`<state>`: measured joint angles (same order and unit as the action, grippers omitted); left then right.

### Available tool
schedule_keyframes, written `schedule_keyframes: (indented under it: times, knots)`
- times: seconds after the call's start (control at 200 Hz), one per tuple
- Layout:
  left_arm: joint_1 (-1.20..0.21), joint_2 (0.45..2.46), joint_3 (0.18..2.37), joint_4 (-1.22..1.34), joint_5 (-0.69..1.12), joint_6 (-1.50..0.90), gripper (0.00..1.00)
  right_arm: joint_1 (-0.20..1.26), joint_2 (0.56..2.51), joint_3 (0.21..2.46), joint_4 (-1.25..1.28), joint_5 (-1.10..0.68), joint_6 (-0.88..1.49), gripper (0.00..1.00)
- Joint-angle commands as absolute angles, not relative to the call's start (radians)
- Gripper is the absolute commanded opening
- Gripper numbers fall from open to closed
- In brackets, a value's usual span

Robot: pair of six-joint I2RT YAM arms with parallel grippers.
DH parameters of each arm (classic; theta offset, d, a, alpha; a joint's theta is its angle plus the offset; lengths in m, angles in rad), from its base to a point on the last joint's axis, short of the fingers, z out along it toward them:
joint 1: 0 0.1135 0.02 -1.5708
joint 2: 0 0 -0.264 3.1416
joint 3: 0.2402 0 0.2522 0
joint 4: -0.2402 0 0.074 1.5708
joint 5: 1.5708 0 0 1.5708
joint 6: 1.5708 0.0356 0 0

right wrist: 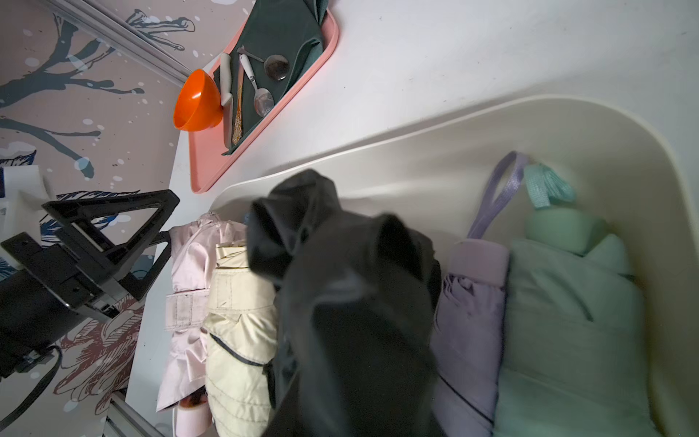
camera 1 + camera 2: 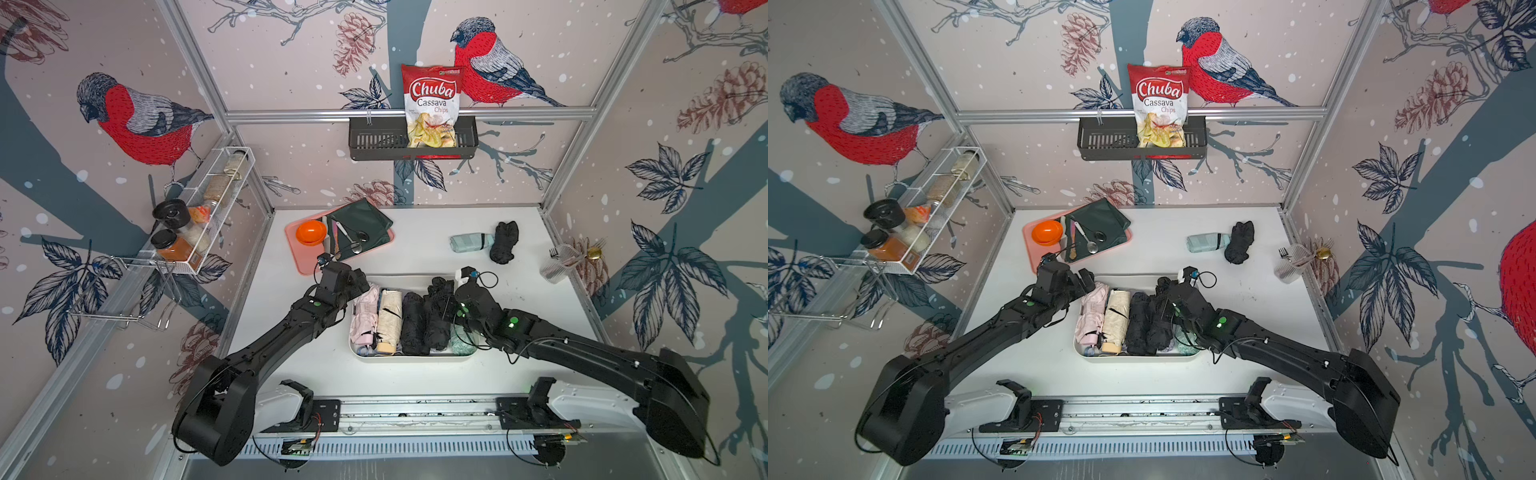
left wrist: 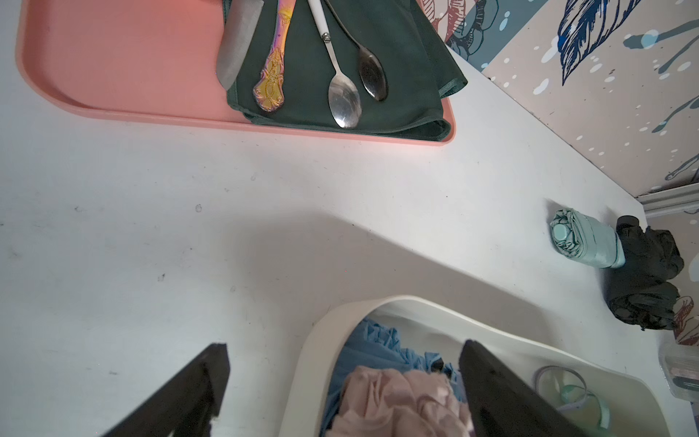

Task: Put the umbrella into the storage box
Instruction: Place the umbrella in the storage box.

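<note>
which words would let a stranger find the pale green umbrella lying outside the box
Look at the white table, beyond the storage box toward the back wall. Two folded umbrellas lie together there; it is the pale green umbrella, lying sideways, not the crumpled black umbrella beside it.

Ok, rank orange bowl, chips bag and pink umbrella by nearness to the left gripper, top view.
1. Pink umbrella, in the storage box, beside the left gripper.
2. Orange bowl, on the pink tray.
3. Chips bag, in the wall basket.
</note>
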<state>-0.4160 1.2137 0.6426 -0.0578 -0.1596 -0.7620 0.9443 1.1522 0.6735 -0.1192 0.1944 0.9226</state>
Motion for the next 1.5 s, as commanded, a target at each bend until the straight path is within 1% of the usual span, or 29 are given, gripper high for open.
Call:
schedule_keyframes:
  times: [0.0, 0.405, 0.765, 0.87, 0.966, 1.031, 1.141, 1.216, 1.236, 1.351, 1.496]
  knots:
    - [-0.413, 1.214, 0.645, -0.029, -0.165, -0.768, 0.99, 0.952, 1.174, 0.675, -0.051, 0.22, 0.942, 0.28]
    - [-0.413, 1.234, 0.655, -0.023, -0.154, -0.764, 0.98, 0.955, 1.249, 0.706, -0.095, 0.241, 0.943, 0.29]
    - [-0.413, 1.251, 0.657, -0.014, -0.128, -0.762, 0.98, 0.955, 1.363, 0.72, -0.035, 0.154, 0.916, 0.3]
    - [-0.413, 1.25, 0.655, -0.013, -0.123, -0.762, 0.99, 0.954, 1.38, 0.706, -0.034, 0.133, 0.916, 0.32]
    - [-0.413, 1.25, 0.656, -0.011, -0.124, -0.763, 0.98, 0.953, 1.394, 0.713, -0.08, 0.145, 0.913, 0.37]
    - [-0.413, 1.251, 0.657, -0.009, -0.123, -0.764, 0.99, 0.954, 1.391, 0.724, -0.106, 0.153, 0.901, 0.44]
    - [-0.413, 1.249, 0.657, -0.009, -0.123, -0.765, 0.99, 0.955, 1.366, 0.752, -0.152, 0.179, 0.877, 0.58]
    - [-0.413, 1.247, 0.658, -0.008, -0.122, -0.765, 0.99, 0.953, 1.346, 0.765, -0.184, 0.209, 0.871, 0.71]
    - [-0.413, 1.248, 0.657, -0.008, -0.121, -0.766, 0.98, 0.953, 1.341, 0.767, -0.191, 0.217, 0.873, 0.73]
    - [-0.413, 1.245, 0.657, -0.01, -0.125, -0.766, 0.99, 0.952, 1.32, 0.774, -0.221, 0.241, 0.871, 0.78]
    - [-0.413, 1.243, 0.659, -0.012, -0.129, -0.766, 0.99, 0.953, 1.297, 0.793, -0.26, 0.264, 0.874, 0.79]
